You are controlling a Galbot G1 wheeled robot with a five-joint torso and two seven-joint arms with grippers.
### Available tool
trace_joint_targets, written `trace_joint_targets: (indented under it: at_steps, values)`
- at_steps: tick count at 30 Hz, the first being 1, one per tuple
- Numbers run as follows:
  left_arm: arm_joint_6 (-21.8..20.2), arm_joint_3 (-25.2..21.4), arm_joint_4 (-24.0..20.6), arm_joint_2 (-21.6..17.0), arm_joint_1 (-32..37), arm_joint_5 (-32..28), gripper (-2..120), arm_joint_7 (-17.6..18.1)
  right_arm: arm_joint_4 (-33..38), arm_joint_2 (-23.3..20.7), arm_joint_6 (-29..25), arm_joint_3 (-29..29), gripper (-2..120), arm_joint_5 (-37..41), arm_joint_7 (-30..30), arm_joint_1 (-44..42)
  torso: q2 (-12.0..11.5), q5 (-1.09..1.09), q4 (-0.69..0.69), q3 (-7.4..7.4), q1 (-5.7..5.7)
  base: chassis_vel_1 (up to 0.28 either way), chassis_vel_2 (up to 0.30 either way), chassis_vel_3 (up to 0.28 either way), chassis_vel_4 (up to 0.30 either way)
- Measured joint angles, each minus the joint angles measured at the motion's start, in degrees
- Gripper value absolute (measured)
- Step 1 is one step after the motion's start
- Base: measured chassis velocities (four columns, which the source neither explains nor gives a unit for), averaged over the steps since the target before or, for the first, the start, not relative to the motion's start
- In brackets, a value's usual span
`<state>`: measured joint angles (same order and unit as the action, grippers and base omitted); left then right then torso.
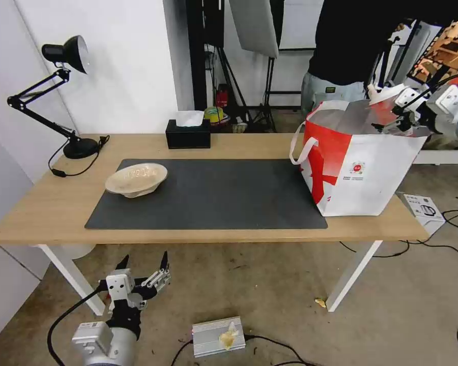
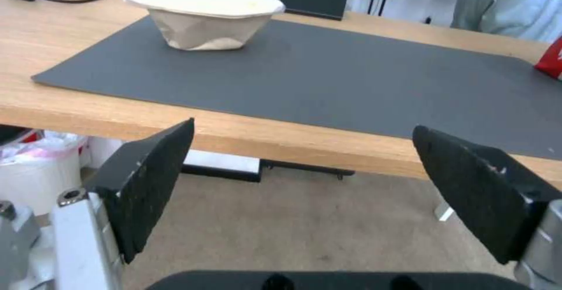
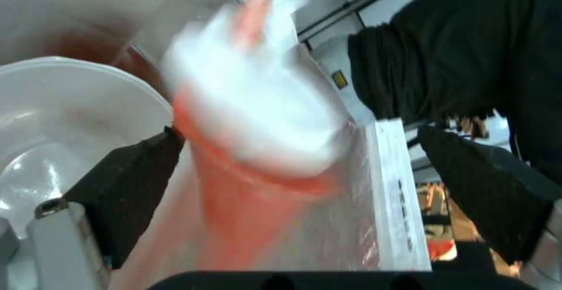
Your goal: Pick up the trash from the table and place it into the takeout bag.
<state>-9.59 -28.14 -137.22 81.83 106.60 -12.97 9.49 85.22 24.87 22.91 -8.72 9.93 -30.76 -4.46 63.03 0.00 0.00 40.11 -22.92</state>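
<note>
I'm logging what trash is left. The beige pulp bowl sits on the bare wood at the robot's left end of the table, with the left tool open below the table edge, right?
Not quite. The beige pulp bowl sits on the dark grey mat, not on bare wood, as the head view shows. The rest holds: it is toward the table's left end, and the left tool is open below the edge.
</note>
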Motion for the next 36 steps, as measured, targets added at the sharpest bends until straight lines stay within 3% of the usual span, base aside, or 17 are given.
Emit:
trace_joint_targets:
  at_steps: [8,36]
  values:
    - [0.0,0.1,0.2,0.0,-0.2,-0.1,100,0.0,-1.4,0.6,-2.5,-1.3,100,-1.1,-2.4,1.8,0.0,0.0,0.0,0.0,0.0,0.0,0.0,0.0,0.0]
    - [-0.2,-0.1,0.7,-1.2,-1.5,-1.6,100,0.1,-1.2,0.8,-2.0,-0.6,100,-1.4,-1.5,0.7,0.0,0.0,0.0,0.0,0.0,0.0,0.0,0.0,0.0]
